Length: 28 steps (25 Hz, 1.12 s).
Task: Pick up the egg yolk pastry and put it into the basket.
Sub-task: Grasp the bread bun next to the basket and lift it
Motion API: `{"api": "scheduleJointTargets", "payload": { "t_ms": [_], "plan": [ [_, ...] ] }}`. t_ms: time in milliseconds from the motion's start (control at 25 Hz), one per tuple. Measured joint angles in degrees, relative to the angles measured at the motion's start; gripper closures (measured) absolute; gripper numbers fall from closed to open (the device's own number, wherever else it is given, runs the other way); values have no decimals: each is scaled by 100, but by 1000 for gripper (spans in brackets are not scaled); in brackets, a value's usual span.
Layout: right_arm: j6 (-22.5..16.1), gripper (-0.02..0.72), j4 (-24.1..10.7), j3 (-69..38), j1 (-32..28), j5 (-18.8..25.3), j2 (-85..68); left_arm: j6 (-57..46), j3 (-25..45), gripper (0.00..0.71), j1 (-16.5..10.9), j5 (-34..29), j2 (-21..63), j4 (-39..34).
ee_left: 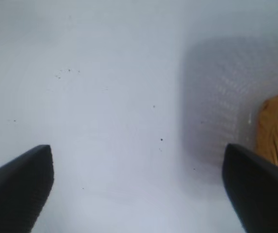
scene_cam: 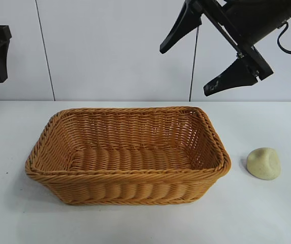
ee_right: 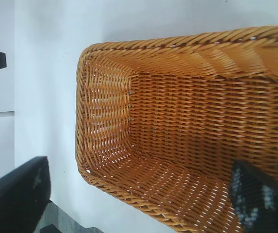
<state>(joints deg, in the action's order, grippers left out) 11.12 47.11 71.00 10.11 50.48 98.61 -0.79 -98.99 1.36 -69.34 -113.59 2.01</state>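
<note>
**A:** What do you have in front of you, biggest thing first?

**B:** You have the white table (scene_cam: 135,223), and on it the basket (scene_cam: 127,157), an orange-brown woven one with a thick braided rim. Nothing lies inside it. Your right pincer (scene_cam: 191,61) hangs in the air above the basket's far right corner, tilted down toward the basket, and its two black fingers are spread wide with nothing between them.

**A:** And the other pincer?

**B:** Your left pincer (ee_left: 139,189) sits high at the far left, well off to the side of the basket. Its fingers are spread wide too, holding nothing. Below it you see bare table, with only an edge of the basket beside one fingertip.

**A:** Where is the pastry?

**B:** The pastry (scene_cam: 263,163), a small pale yellow lump with a dented side, rests on the table just beside the basket's right end, apart from it. It lies below your right pincer and nearer the front, well clear of the fingers, and far from your left pincer.
</note>
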Motion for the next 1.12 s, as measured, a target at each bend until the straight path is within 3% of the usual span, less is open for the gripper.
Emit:
{"api": "scheduleJointTargets", "payload": {
  "t_ms": [200,480,1120],
  "plan": [
    [-5,10,0,0,0,0,0,5,348,18,0,6,434,19],
    [-5,10,0,0,0,0,0,125,1632,21,0,2,1820,120],
    [-11,10,0,0,0,0,0,243,5568,21,0,-14,6567,201]
  ]
}}
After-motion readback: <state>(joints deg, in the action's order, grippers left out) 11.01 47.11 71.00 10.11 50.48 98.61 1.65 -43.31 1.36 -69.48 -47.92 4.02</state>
